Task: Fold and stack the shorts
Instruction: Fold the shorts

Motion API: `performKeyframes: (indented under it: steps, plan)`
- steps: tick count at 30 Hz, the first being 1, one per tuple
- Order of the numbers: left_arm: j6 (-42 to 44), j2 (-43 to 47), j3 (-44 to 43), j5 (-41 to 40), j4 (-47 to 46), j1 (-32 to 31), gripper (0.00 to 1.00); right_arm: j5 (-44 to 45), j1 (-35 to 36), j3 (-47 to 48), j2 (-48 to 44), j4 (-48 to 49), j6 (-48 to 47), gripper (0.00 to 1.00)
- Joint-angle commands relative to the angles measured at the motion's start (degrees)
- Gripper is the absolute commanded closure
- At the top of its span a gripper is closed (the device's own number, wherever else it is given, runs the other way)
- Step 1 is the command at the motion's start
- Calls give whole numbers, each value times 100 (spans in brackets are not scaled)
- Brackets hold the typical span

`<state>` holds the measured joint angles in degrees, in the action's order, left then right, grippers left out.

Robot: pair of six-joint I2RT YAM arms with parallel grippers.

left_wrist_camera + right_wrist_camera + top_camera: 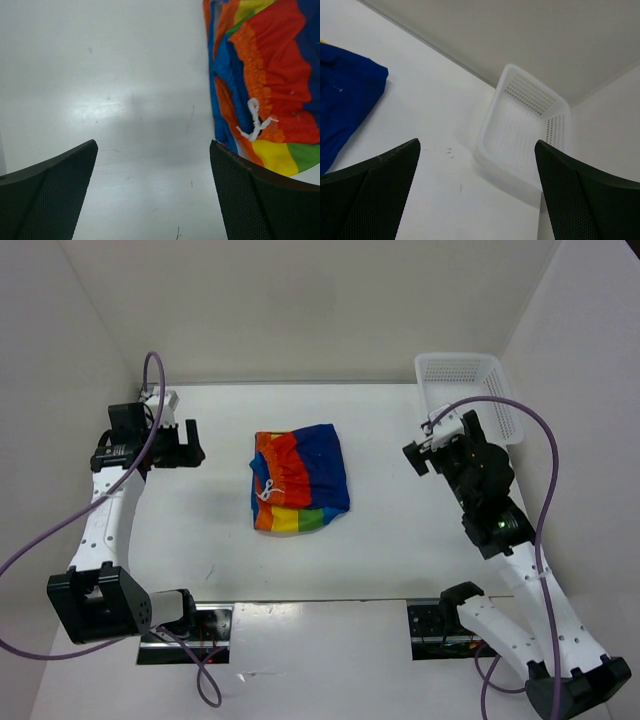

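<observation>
From above, the left gripper hangs over the left side of the table, gripping nothing and well apart from the shorts. The right gripper hangs at the right, near the white mesh basket, also gripping nothing; how far either is spread is hard to judge from here. The table is white and boxed in by pale walls; the basket sits in its far right corner. The shorts lie near the middle, between the two arms, folded into a compact bundle of rainbow stripes; a white drawstring rests on top.

In the left wrist view the dark fingers stand wide apart, touching nothing, with bare table between them. The shorts lie beyond the right-hand finger; the gathered orange waistband and the knotted drawstring are showing.

In the right wrist view the fingers are again spread wide and grip nothing. The basket sits beyond them by the wall; a blue corner of the shorts shows at the left edge.
</observation>
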<state>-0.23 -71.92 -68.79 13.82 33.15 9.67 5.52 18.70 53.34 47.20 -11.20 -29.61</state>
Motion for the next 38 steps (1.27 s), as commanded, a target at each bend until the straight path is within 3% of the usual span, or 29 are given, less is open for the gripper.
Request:
performKeyframes:
  steps: [1, 11, 38]
  plan:
    - [23, 125, 200, -3, -106, 167, 0, 441, -33, -534, -368, 4, 120, 0]
    - [23, 460, 612, -231, -379, 167, 0, 459, -376, -966, -1256, -365, 315, 0]
    - [23, 794, 982, -161, -432, 167, 0, 195, -428, -1353, -1529, -523, 315, 0]
